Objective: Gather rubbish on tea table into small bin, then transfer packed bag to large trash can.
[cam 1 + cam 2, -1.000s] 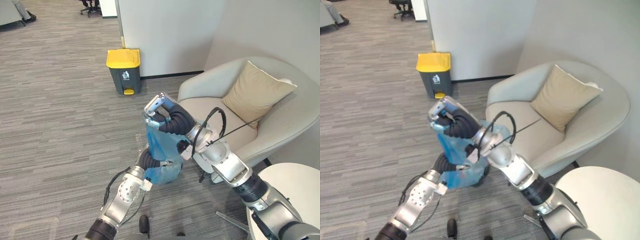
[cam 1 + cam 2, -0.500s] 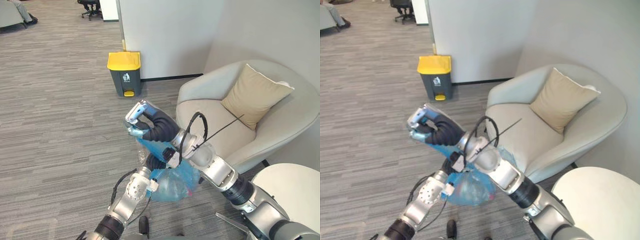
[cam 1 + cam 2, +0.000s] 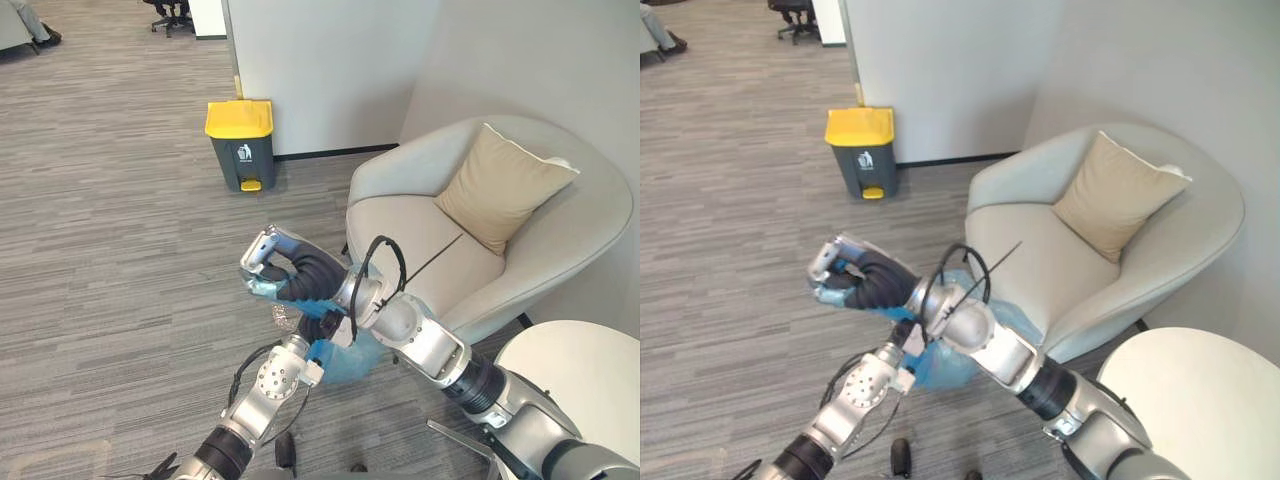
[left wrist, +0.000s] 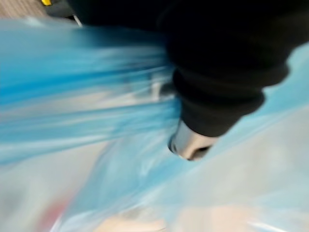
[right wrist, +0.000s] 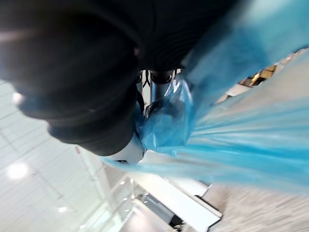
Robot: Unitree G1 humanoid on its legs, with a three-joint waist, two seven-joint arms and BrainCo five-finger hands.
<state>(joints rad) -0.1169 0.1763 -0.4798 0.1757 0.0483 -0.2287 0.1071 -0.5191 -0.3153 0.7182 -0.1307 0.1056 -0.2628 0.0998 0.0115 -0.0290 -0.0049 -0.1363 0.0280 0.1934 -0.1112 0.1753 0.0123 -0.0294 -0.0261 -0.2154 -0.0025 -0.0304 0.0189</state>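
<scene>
A blue plastic rubbish bag [image 3: 352,358] hangs low over the carpet between my arms. My right hand [image 3: 283,270] is shut on its gathered neck, held up to the left of the bag; in the right wrist view blue plastic [image 5: 164,121] bunches out of that fist [image 5: 87,72]. My left hand [image 3: 317,328] presses into the bag's side from below. Its fingers are hidden in the plastic [image 4: 72,96], which pulls taut away from the dark cover [image 4: 227,63]. The large grey trash can with a yellow lid [image 3: 240,140] stands by the wall, far ahead and shut.
A beige armchair [image 3: 420,230] with a tan cushion [image 3: 500,185] stands close on the right. The round white table [image 3: 580,380] is at the lower right. A white wall corner [image 3: 320,70] rises behind the can. Grey carpet stretches out to the left.
My right hand has swung down and to the left with the bag's neck. The bag has dropped lower and bunched up. My left hand has curled against it.
</scene>
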